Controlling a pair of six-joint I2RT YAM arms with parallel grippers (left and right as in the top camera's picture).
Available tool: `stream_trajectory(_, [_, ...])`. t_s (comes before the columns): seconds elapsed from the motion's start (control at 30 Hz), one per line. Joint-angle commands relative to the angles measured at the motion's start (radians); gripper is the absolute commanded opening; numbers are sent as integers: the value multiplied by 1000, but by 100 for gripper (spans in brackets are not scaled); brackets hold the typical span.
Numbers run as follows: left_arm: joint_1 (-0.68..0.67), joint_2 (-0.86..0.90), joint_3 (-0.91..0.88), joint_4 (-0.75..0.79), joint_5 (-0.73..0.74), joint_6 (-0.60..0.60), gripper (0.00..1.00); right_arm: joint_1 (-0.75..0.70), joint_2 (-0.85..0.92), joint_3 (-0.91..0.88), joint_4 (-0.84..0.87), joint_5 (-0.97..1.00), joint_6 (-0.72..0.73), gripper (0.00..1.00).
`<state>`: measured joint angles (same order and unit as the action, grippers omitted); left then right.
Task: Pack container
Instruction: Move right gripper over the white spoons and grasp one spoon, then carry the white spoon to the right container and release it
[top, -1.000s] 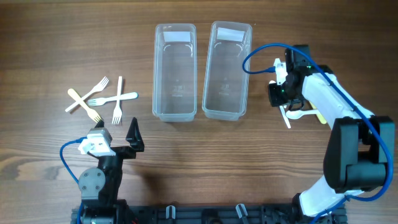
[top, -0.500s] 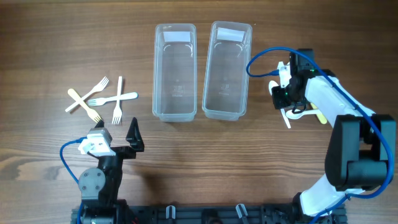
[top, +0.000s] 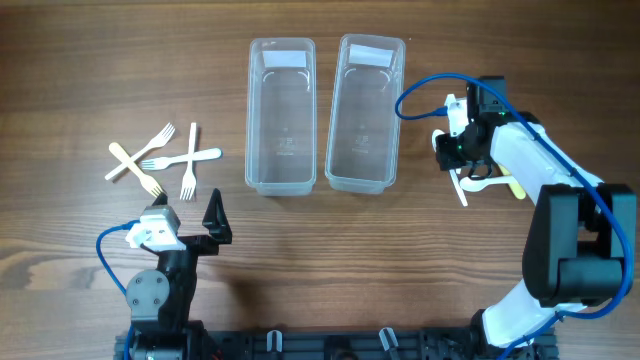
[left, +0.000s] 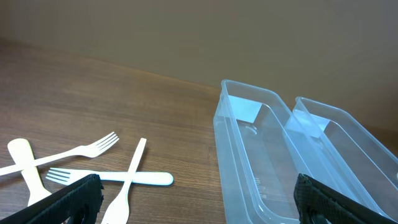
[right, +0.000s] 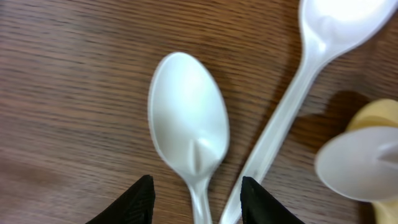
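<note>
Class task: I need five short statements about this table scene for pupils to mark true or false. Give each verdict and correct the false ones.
1. Both clear containers, the left container and the right container, are empty. True.
2. The forks lie on the robot's right side of the containers. False: they lie on its left side, and the spoons lie on its right.
3. The right gripper is open, with a white spoon between its fingers. True.
4. The left gripper holds a fork. False: it is open and holds nothing.
5. The containers are stacked one inside the other. False: they stand side by side.
</note>
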<state>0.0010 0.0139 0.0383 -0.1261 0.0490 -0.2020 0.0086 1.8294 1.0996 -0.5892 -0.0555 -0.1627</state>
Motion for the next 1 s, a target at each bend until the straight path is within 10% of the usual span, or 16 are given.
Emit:
stream_trajectory(0.0, [-6, -9, -8, 3, -10, 19, 100, -2, 30, -13, 2, -66, -20, 43])
stream_trajectory(0.5, [-5, -9, -8, 3, -10, 19, 100, -2, 32, -121, 40, -61, -21, 42])
stream_trajectory(0.67, [-5, -9, -8, 3, -10, 19, 100, -2, 32, -132, 60, -58, -18, 4])
stream_trajectory(0.97, [-5, -9, -8, 3, -10, 19, 100, -2, 18, 271, -106, -39, 42, 4])
